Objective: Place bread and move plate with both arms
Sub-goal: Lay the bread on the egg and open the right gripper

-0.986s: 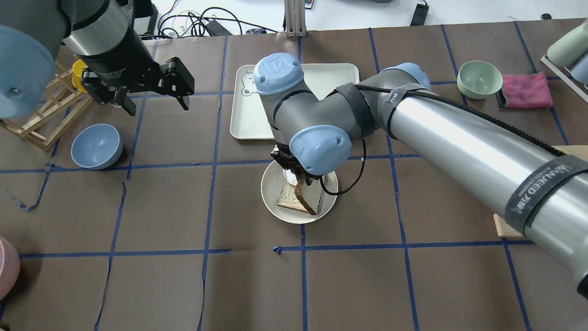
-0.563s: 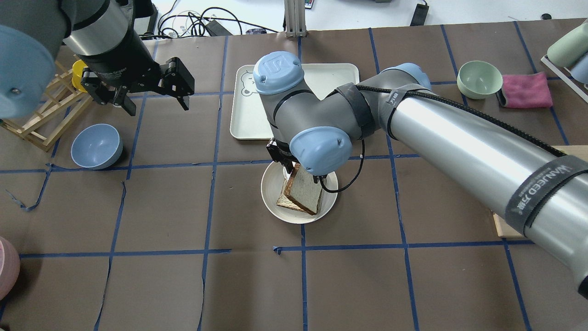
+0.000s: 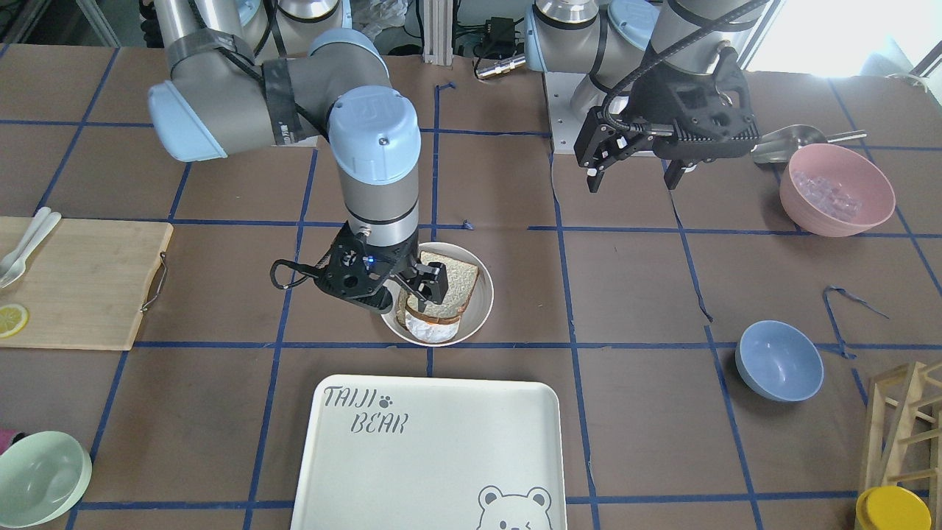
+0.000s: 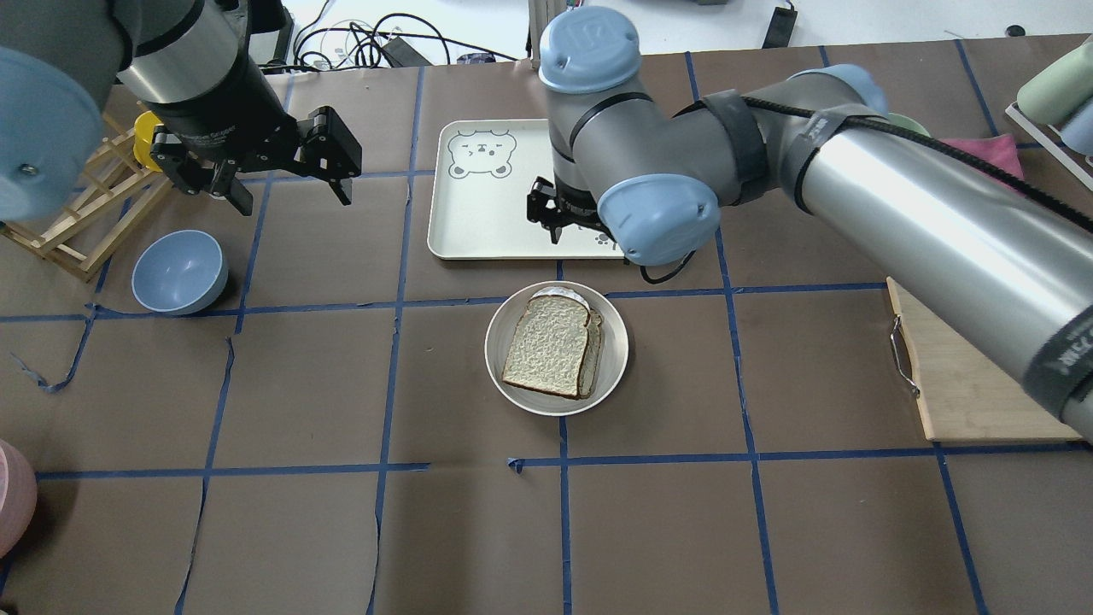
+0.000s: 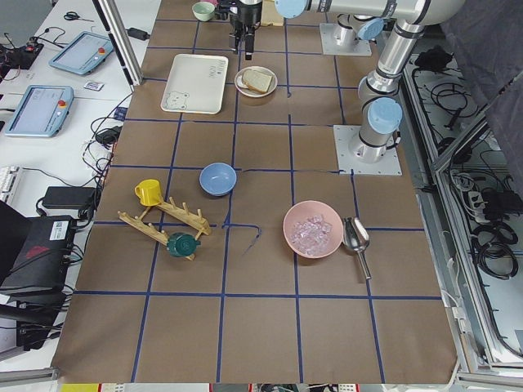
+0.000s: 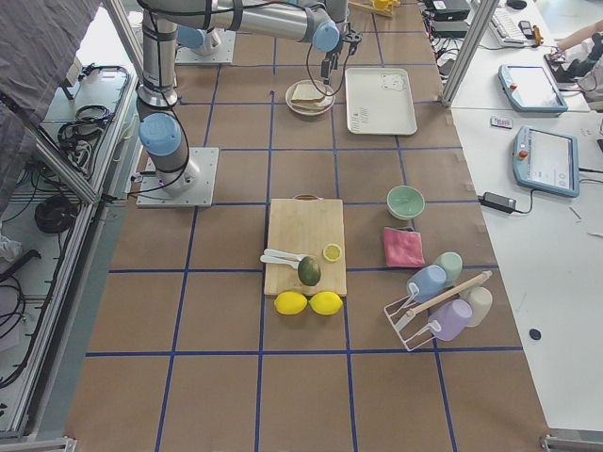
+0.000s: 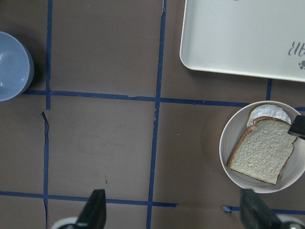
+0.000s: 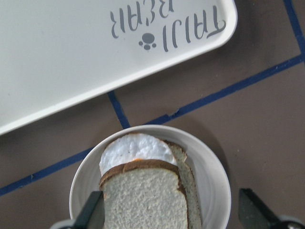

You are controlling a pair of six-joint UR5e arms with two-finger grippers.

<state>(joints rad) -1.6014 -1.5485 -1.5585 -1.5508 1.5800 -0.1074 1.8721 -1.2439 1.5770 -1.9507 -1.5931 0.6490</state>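
Note:
The bread [image 4: 551,346] lies flat in the cream plate [image 4: 500,320], on top of a second slice with fried egg white [image 4: 559,295] showing at its far end. My right gripper [image 4: 555,218] is open and empty, raised above the gap between plate and tray. Its wrist view looks down on the bread [image 8: 143,195] and the plate [image 8: 209,176]. My left gripper [image 4: 290,192] is open and empty, held high over the table to the plate's far left. Its wrist view shows the plate [image 7: 226,143] at the right edge.
The bear-printed tray [image 4: 487,213] lies just beyond the plate. A blue bowl [image 4: 179,272] and a wooden rack [image 4: 77,231] are at the left. A cutting board [image 4: 965,376] is at the right. A pink bowl [image 3: 835,188] sits near the left arm's base.
The right gripper has let go of the tilted bread, which now lies flat on the lower slice. The right arm has risen and drawn back toward the tray. The left arm has not moved.

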